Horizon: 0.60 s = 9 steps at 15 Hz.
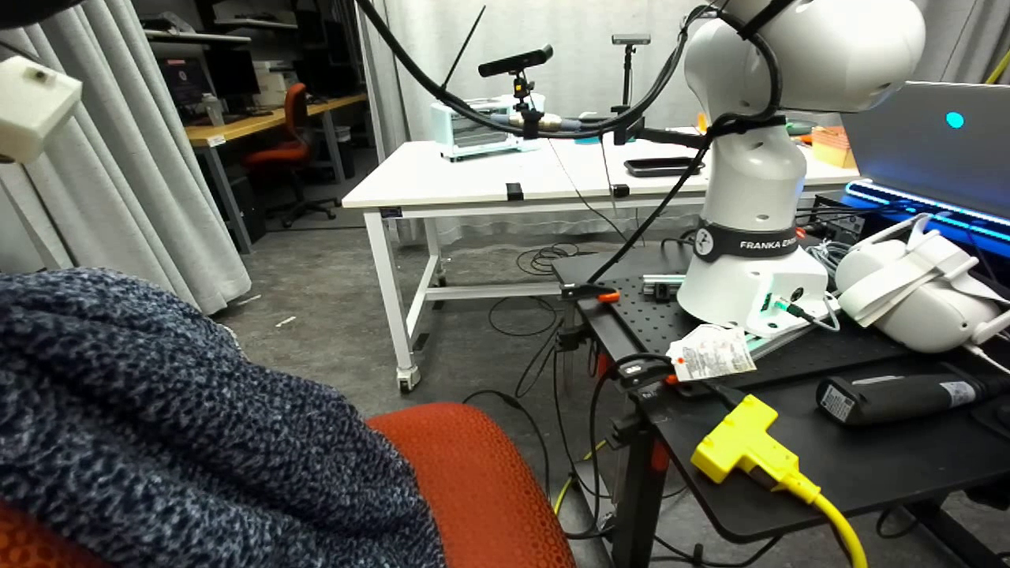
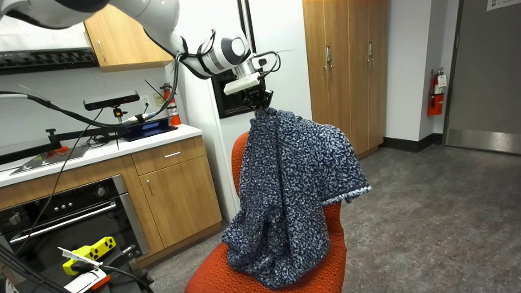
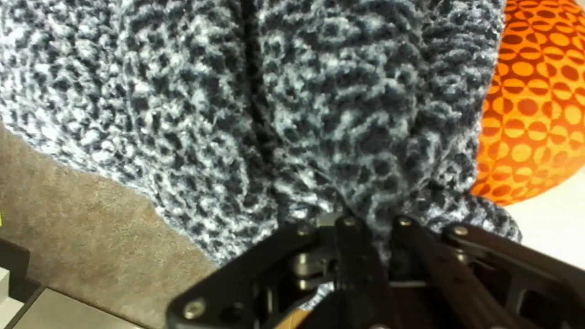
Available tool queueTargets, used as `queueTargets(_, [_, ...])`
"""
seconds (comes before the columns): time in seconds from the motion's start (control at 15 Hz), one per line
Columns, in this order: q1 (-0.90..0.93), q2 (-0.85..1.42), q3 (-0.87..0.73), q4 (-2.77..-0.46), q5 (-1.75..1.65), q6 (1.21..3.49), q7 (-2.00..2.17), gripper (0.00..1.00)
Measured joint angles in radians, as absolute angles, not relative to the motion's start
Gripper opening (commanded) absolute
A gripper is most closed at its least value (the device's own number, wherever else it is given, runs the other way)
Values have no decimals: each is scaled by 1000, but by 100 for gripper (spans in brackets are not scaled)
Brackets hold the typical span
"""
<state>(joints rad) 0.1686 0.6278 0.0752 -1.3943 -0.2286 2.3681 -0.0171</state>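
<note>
In an exterior view: a thick navy-and-white knitted blanket [image 2: 293, 179] lies over an orange-red fabric chair [image 2: 213, 268], draped across the backrest and bunched onto the seat. A white jointed robot arm [image 2: 158, 18] reaches in from upper left; its black two-finger gripper [image 2: 261, 105] points down and touches the blanket's upper edge. Cloth rises to a puckered peak under the fingertips, folds running down from there, which suggests a pinch bearing some weight. The backrest seems to carry the rest; a white-trimmed hem [image 2: 350, 194] hangs past its side.

In an exterior view: blanket at lower left, over the chair; fingertips out of frame. The arm's white cylindrical base [image 1: 753, 189] stands on a black perforated plate [image 1: 651, 319], with a black-and-orange clamp [image 1: 588, 293] at the table edge, probably against shifting. A chunky yellow power block [image 1: 746, 442] rests on the black table [image 1: 892, 465] near its rim, likely for cable reach. White VR headset [image 1: 907, 292] beside the base.

Wrist view: knit fills most of the frame, patterned chair fabric at right. Dark metal fingers [image 3: 358, 251] stand close together, gripping a fold of the blanket. Tips hidden in the knit, so depth of bite cannot be judged. The hold sits on a gathered ridge, presumably because bunched wool gives better purchase than flat cloth.
</note>
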Motion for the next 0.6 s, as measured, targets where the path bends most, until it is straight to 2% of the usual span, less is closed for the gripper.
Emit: queueTargets(0.6, [145,256,29,-1808,-205,2544,86,2])
